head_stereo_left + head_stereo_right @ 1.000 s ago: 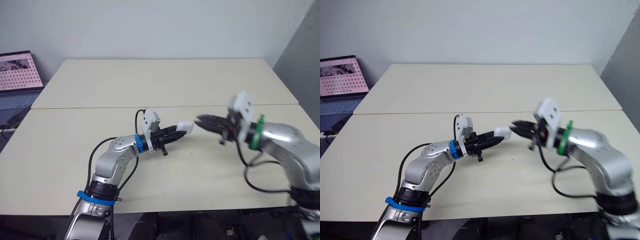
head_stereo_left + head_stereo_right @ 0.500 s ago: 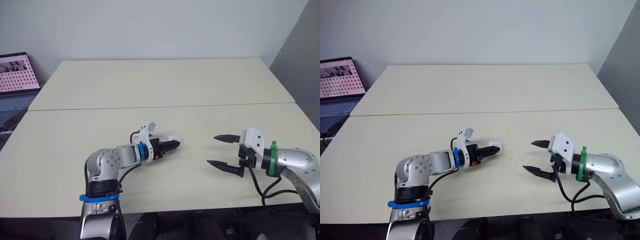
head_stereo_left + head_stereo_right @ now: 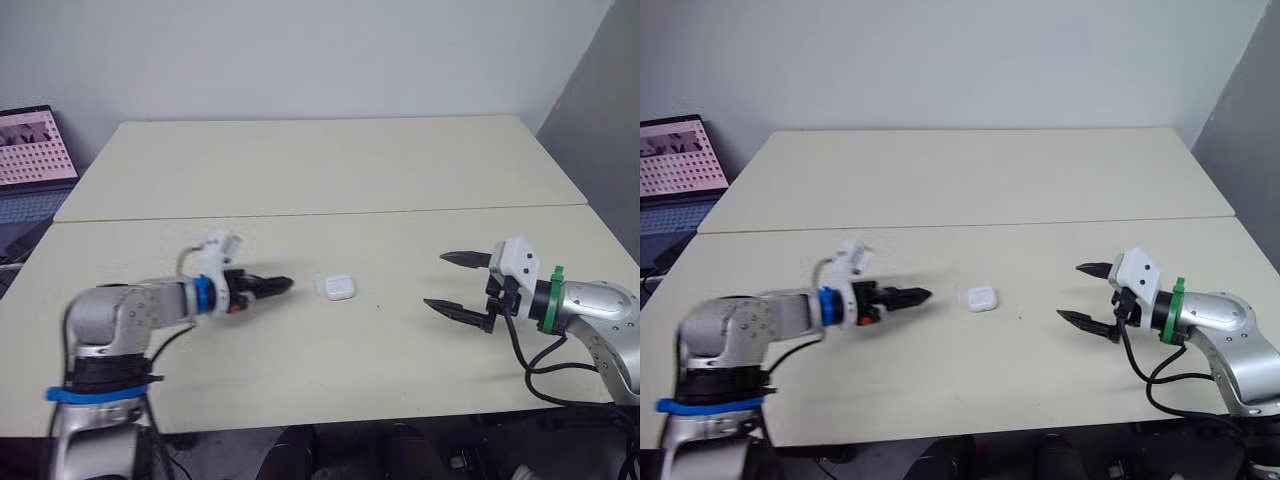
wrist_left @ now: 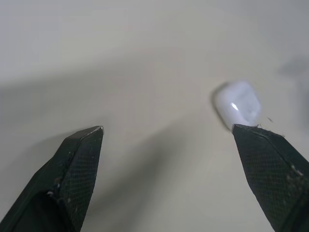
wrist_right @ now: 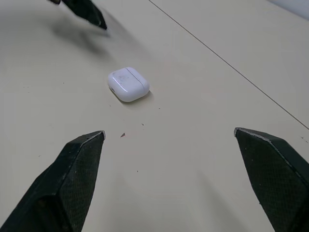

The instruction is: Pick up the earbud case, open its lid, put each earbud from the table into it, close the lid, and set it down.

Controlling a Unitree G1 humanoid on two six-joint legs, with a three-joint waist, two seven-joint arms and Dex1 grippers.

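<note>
Table (image 3: 300,180): pale, 2 tops butted at a seam, which runs behind both arms.
Right gripper (image 3: 436,280): fingers spread wide, holding nothing, hovering low and well apart from the case on its right side.
Left gripper (image 3: 285,285): the left wrist view has its fingers spread and empty. It is near the case's left side, not touching.
Earbud case (image 3: 338,287): white, lid shut, resting flat on the near tabletop between the 2 grippers and closer to the left one.
Step in hand: judging by the shut lid and free case, the set-down looks done, and the job now is clearing away.
Doing it well: move each arm straight back from the case, fingers kept apart and raised off the tabletop, so that no tip clips or slides it.
Axis: the long side runs roughly across the table, left to right, slightly skewed.
Facing: broad face up; I cannot tell the hinge side for certain.
</note>
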